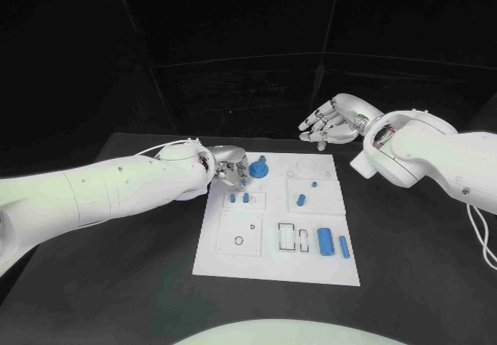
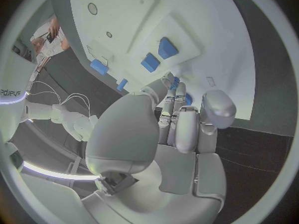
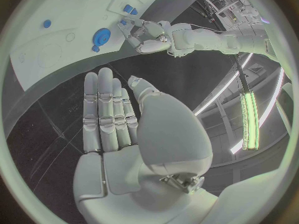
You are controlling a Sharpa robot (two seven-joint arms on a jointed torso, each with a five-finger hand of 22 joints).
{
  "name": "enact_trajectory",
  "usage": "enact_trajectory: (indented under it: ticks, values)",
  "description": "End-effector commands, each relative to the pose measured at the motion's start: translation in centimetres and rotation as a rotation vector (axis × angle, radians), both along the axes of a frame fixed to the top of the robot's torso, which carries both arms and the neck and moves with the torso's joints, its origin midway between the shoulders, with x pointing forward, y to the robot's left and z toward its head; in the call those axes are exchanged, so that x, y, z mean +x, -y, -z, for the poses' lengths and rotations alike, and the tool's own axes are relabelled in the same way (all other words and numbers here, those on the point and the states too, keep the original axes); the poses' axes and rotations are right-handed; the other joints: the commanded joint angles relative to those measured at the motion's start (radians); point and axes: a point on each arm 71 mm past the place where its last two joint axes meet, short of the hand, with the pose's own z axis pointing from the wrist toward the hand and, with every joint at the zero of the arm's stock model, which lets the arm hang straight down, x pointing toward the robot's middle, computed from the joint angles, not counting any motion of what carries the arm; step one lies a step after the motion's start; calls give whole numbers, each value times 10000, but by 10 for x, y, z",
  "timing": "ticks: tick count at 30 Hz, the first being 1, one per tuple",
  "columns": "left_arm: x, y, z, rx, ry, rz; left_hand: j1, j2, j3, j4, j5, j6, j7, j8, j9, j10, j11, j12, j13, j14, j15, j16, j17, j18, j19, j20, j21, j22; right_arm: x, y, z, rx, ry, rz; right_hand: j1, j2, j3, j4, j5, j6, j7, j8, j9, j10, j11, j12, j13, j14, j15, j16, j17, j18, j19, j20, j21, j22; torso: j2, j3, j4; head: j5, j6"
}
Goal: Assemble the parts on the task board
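On the black tabletop (image 1: 124,287) we see the white task board (image 1: 271,259), blue parts scattered across it. Our left hand (image 1: 230,167) rests at the board's far left corner, fingers (image 2: 179,95) at a small blue part beside the round one; we cannot tell whether they grip it. Our right hand (image 1: 332,122) hovers beyond the far edge, fingers (image 3: 106,109) extended side by side, holding nothing.

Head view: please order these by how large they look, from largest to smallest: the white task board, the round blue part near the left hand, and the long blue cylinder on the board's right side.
1. Task board, by far the largest.
2. Round blue part and long blue cylinder: these look about alike in size, one wide, one long, so I would not rank them.
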Motion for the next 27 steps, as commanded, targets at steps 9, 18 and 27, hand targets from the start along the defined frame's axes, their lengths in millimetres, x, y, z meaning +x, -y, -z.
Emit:
enact_trajectory:
  ticks: [9, 18, 27]
  values:
    - [-1, 0, 3, 135, -194, 135, -160, -137, 36, 79, 16, -243, 48, -239, -50, -246, 107, -279, -24, 121, 64, -66, -92, -158, -33, 58, -10, -22, 0, 0, -2, 27, 95, -47, 16, 6, 0, 67, 51, -20, 19, 41, 11, -63, -5, 70, -19, -38, -17, -54, 32, 35, 35, 46, -41, -18, -1, -1, 0, -32, -7]
    - [0, -1, 3, 96, -68, 9, -250, -325, 11, 80, 13, -711, 69, -595, -103, -493, 169, -523, -27, 89, 119, -96, -200, -118, -115, 121, -171, -180, 0, 0, -2, 22, 89, -29, 16, 6, 0, 67, 51, -20, 19, 41, 11, -63, -5, 70, -19, -38, -17, -54, 32, 35, 35, 46, -41, -18, -3, -3, 8, -41, -20]
    - [1, -4, 1, 32, 96, -148, -284, -450, -108, 73, 13, -1170, 51, -888, -88, -884, 233, -784, -25, 62, 164, -127, -308, -62, -220, 171, -420, -427, 0, 1, -2, 13, 82, -1, 15, 2, -3, 71, 50, -22, 20, 42, 11, -66, -3, 72, -21, -39, -16, -55, 38, 34, 36, 46, -43, -19, -7, -4, 2, -35, -5]
